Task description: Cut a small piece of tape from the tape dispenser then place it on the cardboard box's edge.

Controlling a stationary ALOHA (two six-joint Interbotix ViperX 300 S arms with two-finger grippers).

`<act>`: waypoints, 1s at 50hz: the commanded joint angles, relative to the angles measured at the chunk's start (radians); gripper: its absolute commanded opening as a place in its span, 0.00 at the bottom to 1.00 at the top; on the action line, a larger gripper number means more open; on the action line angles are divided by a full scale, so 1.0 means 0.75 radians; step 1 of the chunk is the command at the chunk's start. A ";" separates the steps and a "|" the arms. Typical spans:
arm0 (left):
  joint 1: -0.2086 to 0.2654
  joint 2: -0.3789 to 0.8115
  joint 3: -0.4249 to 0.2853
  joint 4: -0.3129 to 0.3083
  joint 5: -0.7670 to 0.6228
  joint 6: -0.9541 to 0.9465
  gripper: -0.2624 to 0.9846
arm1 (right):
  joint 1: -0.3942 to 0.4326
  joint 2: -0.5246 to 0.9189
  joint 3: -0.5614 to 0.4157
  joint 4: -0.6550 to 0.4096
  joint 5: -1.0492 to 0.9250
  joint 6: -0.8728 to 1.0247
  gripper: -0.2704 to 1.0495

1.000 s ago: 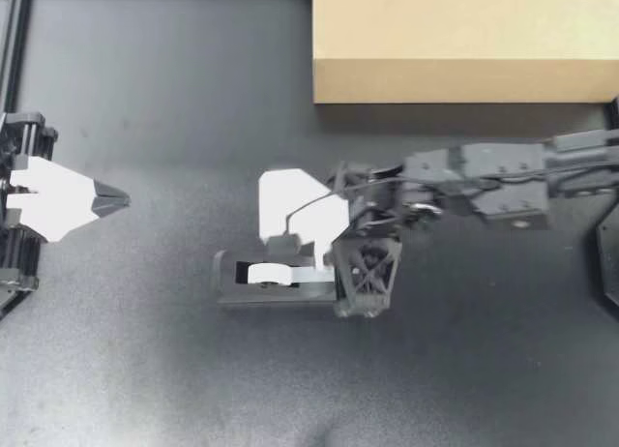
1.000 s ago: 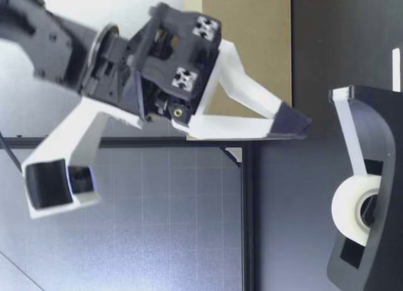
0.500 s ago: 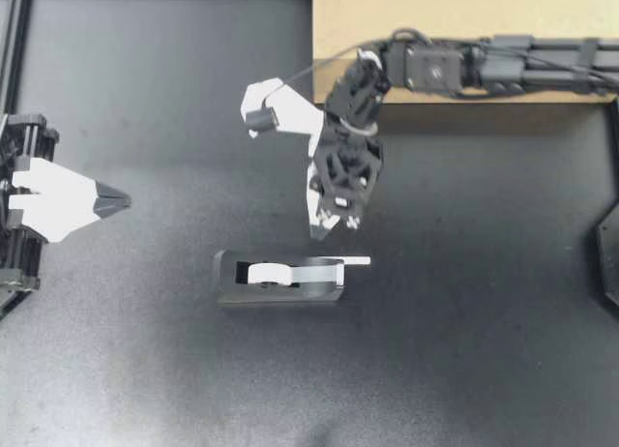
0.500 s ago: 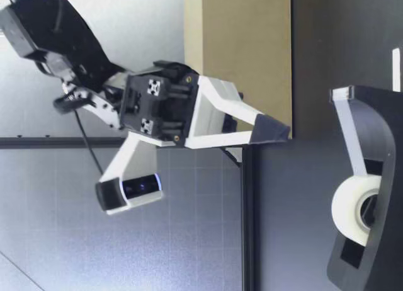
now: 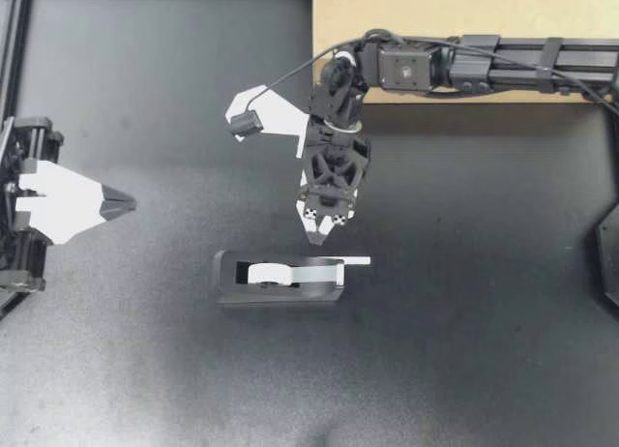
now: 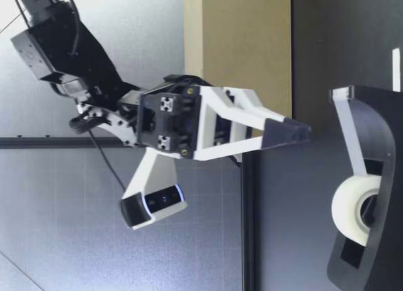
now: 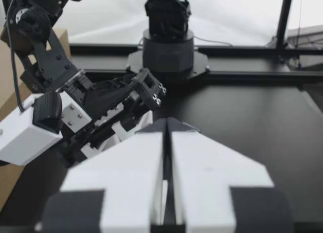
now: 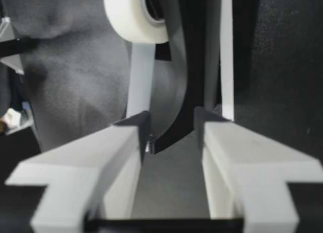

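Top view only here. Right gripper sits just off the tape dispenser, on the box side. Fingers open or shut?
Observer: Open. The right wrist view shows a clear gap between the right gripper's fingers, with nothing gripped.
Operator: Height off the table?
Observer: In the low view its tips hang clear of the table, at roughly the level of the tape dispenser's top.
Operator: Left side?
Observer: The left gripper is shut. The left wrist view shows its fingers pressed together with nothing between them.
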 commanded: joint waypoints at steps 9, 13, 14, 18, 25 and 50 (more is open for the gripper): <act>0.002 0.020 -0.012 -0.002 -0.012 -0.002 0.12 | 0.037 -0.004 -0.029 0.027 0.012 0.004 0.55; 0.002 0.020 -0.012 0.000 -0.012 -0.002 0.12 | 0.053 0.004 -0.029 0.027 0.016 0.006 0.54; 0.002 0.020 -0.014 -0.002 -0.012 -0.002 0.12 | 0.055 0.006 -0.029 0.027 0.014 0.006 0.54; 0.002 0.018 -0.018 -0.002 -0.012 -0.004 0.12 | 0.063 0.014 -0.029 0.027 0.016 0.010 0.54; 0.002 0.018 -0.022 -0.004 -0.012 -0.004 0.12 | 0.070 0.020 -0.027 0.027 0.014 0.020 0.54; 0.002 0.020 -0.022 -0.004 -0.012 0.000 0.12 | 0.090 0.037 -0.025 0.027 0.020 0.047 0.51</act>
